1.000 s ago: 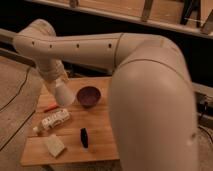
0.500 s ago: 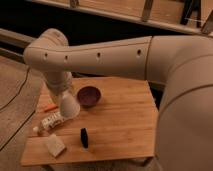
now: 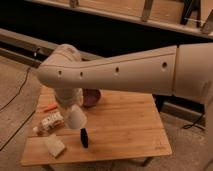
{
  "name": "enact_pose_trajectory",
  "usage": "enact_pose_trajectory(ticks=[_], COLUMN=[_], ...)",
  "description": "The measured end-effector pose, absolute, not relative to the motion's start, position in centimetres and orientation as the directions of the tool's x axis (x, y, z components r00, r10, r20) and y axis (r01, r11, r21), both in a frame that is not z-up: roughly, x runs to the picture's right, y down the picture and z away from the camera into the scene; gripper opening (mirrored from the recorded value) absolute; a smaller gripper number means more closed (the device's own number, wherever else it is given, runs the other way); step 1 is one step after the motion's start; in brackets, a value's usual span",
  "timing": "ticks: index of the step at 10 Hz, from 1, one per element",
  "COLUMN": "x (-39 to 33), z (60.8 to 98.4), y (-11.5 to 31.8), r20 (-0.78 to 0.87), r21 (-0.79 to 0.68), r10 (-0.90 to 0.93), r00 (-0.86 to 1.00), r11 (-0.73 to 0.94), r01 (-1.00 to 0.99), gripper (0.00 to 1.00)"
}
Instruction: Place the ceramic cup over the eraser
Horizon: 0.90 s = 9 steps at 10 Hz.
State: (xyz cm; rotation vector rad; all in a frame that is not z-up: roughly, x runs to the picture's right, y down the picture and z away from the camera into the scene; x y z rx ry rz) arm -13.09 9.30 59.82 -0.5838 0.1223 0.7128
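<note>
The off-white ceramic cup hangs at the end of my arm, tilted, well above the wooden table. My gripper is shut on the cup's upper end and is mostly hidden under the wrist. The small black eraser stands on the table below and to the right of the cup, apart from it.
A dark red-brown bowl sits behind the cup, partly hidden by the arm. A white patterned object and a pale beige block lie to the left. A small orange item lies at the left edge. My big arm spans the view.
The arm has carried the cup forward and to the right, from beside the bowl towards the eraser. The things on the table have not moved.
</note>
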Motion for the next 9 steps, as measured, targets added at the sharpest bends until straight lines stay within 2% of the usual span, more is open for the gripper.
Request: enact_pose_trajectory(ticks=[9], x=[-11.7], z=[59.3], y=[12.2], r20=[-0.277], r21=[-0.516], r10=[0.578], r00=[0.768], r11=[0.584], r01=[-0.626], gripper=[0.00])
